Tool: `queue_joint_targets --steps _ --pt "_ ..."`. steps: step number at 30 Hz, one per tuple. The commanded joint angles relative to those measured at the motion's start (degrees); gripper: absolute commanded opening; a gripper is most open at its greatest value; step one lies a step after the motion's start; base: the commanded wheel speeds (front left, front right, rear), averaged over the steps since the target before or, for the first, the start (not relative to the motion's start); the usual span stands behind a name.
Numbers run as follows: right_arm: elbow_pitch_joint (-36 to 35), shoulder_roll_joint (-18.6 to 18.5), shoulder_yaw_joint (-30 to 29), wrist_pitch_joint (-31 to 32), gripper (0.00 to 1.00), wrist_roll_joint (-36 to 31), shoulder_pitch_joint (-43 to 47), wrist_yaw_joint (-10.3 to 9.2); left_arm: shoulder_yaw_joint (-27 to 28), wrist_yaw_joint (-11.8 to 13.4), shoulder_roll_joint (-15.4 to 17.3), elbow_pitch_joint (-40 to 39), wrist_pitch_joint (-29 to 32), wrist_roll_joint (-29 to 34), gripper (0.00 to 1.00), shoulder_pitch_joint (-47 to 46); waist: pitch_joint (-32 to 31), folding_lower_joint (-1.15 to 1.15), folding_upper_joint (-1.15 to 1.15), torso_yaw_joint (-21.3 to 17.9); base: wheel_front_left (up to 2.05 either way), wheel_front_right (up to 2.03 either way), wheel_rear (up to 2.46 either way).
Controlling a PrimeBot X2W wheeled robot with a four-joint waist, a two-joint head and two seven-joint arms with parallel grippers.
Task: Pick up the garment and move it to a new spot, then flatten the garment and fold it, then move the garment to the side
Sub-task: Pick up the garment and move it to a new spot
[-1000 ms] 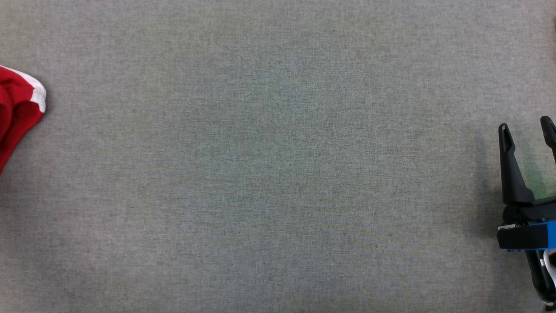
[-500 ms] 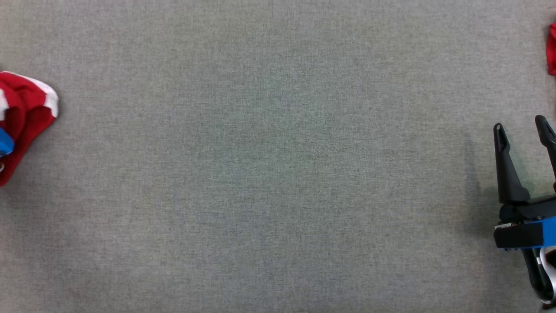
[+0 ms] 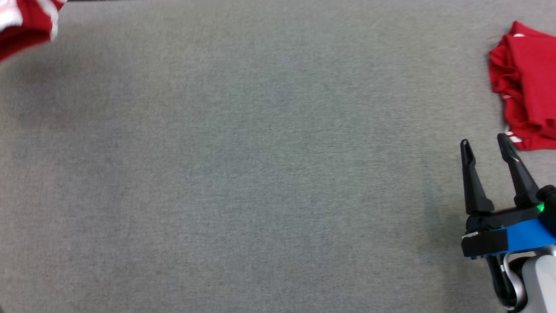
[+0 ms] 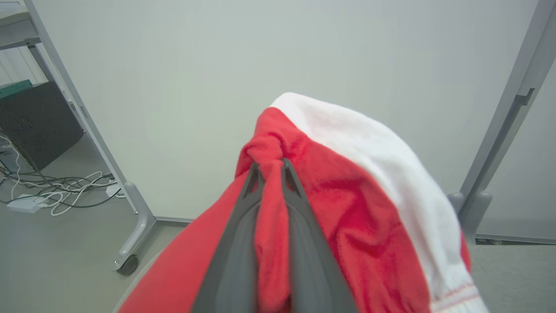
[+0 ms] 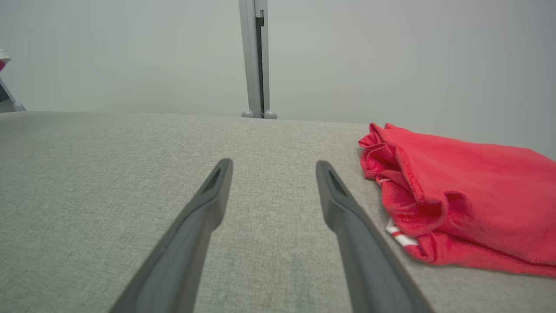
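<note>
The garment (image 4: 347,208) is red cloth with a white band. In the left wrist view my left gripper (image 4: 270,168) is shut on a bunched fold of it, and the cloth drapes over and around both fingers, up in the air with a pale wall behind. In the head view a blurred corner of the garment (image 3: 24,21) hangs at the top left, over the grey table (image 3: 260,174). My right gripper (image 3: 484,144) stands open at the lower right, low over the table, with nothing between its fingers (image 5: 343,204).
A second red garment (image 3: 527,82), folded into a bundle, lies at the table's right edge just beyond and right of my right gripper; the right wrist view shows this bundle (image 5: 464,195) too. Past the table stand wall panels, a metal post (image 5: 257,56) and floor cables (image 4: 56,187).
My left gripper has shut on the garment and lifted it off the table, up toward the picture's top left. The head camera has shifted, bringing the folded red bundle into view at the right.
</note>
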Motion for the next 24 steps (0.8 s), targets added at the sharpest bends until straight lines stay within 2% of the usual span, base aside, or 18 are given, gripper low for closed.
queue_joint_targets --steps 1,5,13,18,24 --pt "0.62 0.55 0.12 -0.45 1.0 0.19 -0.55 0.01 -1.37 0.23 -1.2 -2.16 -0.54 1.07 0.0 -1.7 -2.19 0.0 0.01 -2.03 0.0 0.0 0.0" --pt "2.22 2.26 0.93 -0.79 1.0 0.3 -0.43 0.01 -4.76 0.68 -2.97 -8.22 0.03 3.12 0.0 -3.67 -4.33 0.0 0.01 -4.76 0.0 0.0 0.0" --pt "4.65 5.65 1.6 -1.1 1.0 0.71 -0.51 0.01 -12.14 -0.13 -7.46 -16.53 2.1 4.94 0.0 -7.05 -7.05 0.0 0.01 -11.5 0.0 0.0 0.0" --pt "4.76 7.22 1.7 -1.12 1.0 1.03 0.32 0.01 -16.26 -0.51 -10.5 -18.13 2.95 4.59 0.0 -6.75 -7.95 0.0 0.01 -14.93 0.0 0.0 0.0" --pt "4.81 8.29 1.45 -1.13 1.0 1.19 1.31 0.01 -18.75 0.38 -13.36 -18.35 2.76 4.11 0.0 -2.76 -8.24 0.0 0.01 -16.54 0.0 0.0 0.0"
